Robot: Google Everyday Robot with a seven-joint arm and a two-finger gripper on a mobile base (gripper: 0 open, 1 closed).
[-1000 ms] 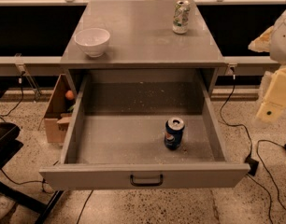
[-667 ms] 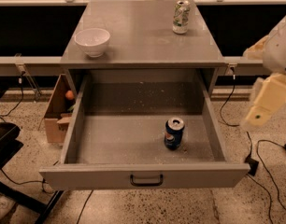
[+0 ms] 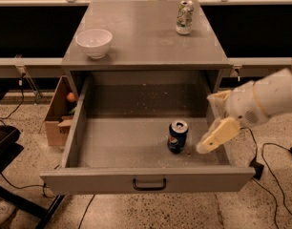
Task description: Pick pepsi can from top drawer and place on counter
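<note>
The pepsi can [image 3: 177,136], dark blue with a silver top, stands upright on the speckled floor of the open top drawer [image 3: 122,144], right of centre and towards the front. My gripper [image 3: 206,125] reaches in from the right over the drawer's right wall, just right of the can and not touching it. Its two cream fingers [image 3: 217,135] are spread apart and hold nothing. The counter [image 3: 141,39] is the grey top behind the drawer.
A white bowl [image 3: 94,42] sits at the counter's left front, and a white-and-green can [image 3: 184,17] at its back right. A cardboard box [image 3: 57,113] stands on the floor left of the cabinet. Cables [image 3: 275,161] lie at right, and a dark chair base [image 3: 7,175] at left.
My arm has swung in from the far right and down, bringing the gripper from outside the drawer to just beside the pepsi can. The can has not moved.
</note>
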